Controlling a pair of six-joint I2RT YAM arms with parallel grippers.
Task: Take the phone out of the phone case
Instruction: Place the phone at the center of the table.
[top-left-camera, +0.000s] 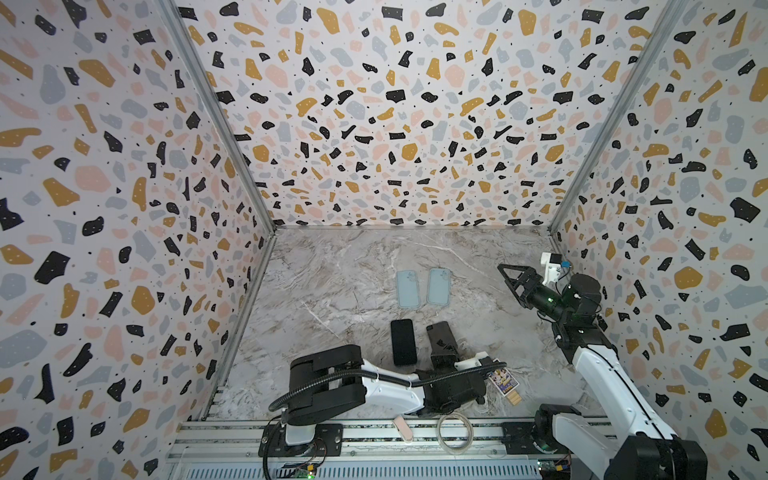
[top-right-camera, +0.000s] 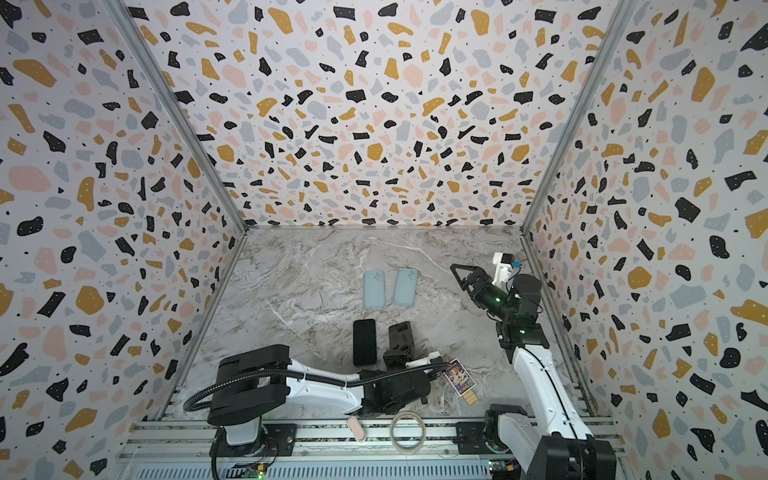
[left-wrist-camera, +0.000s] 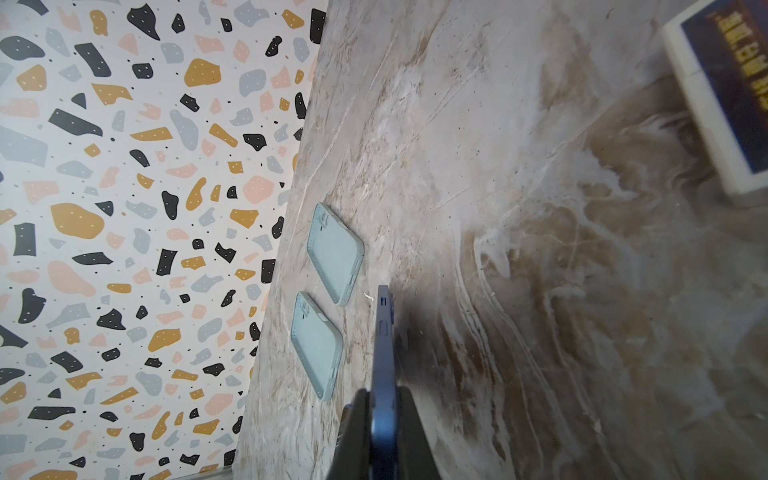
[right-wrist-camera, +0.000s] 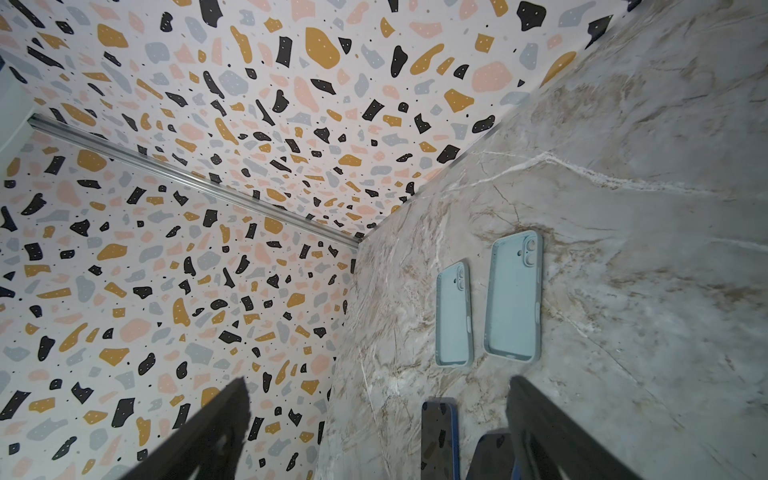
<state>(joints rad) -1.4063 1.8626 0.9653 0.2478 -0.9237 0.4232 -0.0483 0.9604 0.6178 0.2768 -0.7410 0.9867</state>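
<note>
Left wrist: your left gripper (left-wrist-camera: 384, 399) clamps a phone (left-wrist-camera: 384, 332).
Right gripper (right-wrist-camera: 378, 380): yours is spread wide, empty, near the worktop's (top-left-camera: 332, 270) right edge.

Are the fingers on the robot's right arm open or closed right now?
Open. In the right wrist view the right arm's fingers stand wide apart, with nothing gripped between them.

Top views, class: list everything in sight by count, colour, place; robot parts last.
table: one, grey marble, below
walls: three, speckled, around table
cases: two, pale blue, mid-table
flat phone: one, black, nearer front
held phone: one, dark blue-edged, beside flat phone
card: one, multicoloured, by left arm
ring: one, clear, front rail
tab: one, pink, front rail
left tool: one, black, shut on held phone
right tool: one, black, open, raised at right
</note>
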